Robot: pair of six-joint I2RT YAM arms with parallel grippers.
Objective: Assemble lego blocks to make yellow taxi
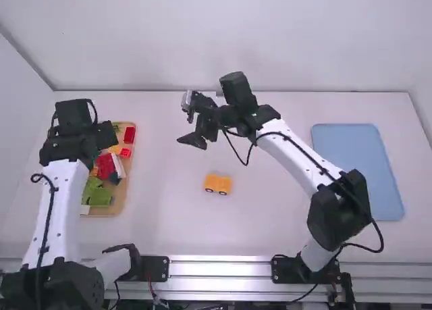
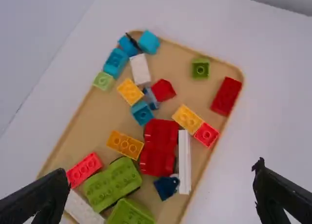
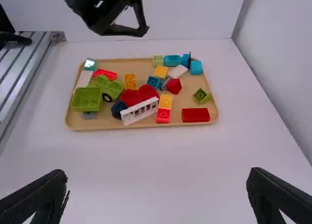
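The yellow car base (image 1: 218, 184) stands on its black wheels on the white table (image 1: 270, 222), between the two arms and nearer the table's near edge than its far edge. The left gripper (image 1: 77, 144) is over the tan tray (image 2: 109, 119) near the table's left edge, its fingers (image 2: 39, 197) spread wide with nothing between them. The right gripper (image 1: 190, 123) hangs beyond the car base, towards the table's far edge, facing the tray, its fingers (image 3: 41, 194) also well apart and empty. In the tray, three yellow bricks (image 2: 187, 119) lie around the middle; one touches a small red brick (image 2: 206, 134) beside the tray's right edge. The long red block (image 2: 226, 95) lies by the far right corner, blue bricks (image 2: 115, 63) at the far left one, and green vehicle parts (image 2: 112, 184) towards the near edge. A blue mat (image 1: 356, 168) lies beside the table's right edge.
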